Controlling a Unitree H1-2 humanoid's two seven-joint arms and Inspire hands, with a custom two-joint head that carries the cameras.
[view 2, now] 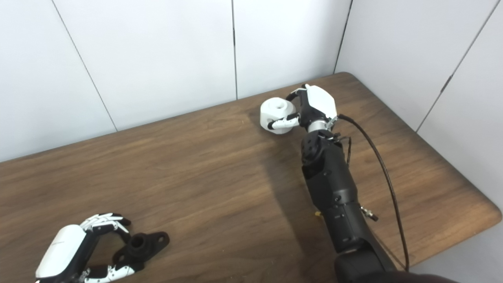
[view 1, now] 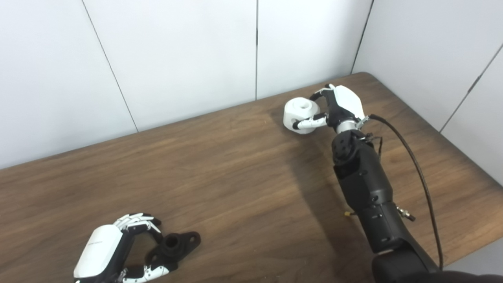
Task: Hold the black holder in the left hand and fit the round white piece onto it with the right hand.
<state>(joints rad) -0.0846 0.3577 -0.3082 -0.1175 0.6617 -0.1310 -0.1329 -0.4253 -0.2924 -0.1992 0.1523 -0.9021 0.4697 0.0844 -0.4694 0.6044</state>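
Wooden table (view 1: 235,188) with white wall panels (view 1: 177,51) behind; no readable writing shows anywhere. At the near left, the left hand (view 1: 114,251) curls its fingers and thumb around the black holder (view 1: 175,245), which rests on the table. At the far right, the right hand (view 1: 334,108) grips the white piece (view 1: 299,114) between fingers and thumb. A black cable (view 1: 416,169) trails along the right arm. Holder and piece lie well apart.

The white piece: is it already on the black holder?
No. The white piece is in the right hand at the table's far side; the holder is by the left hand.
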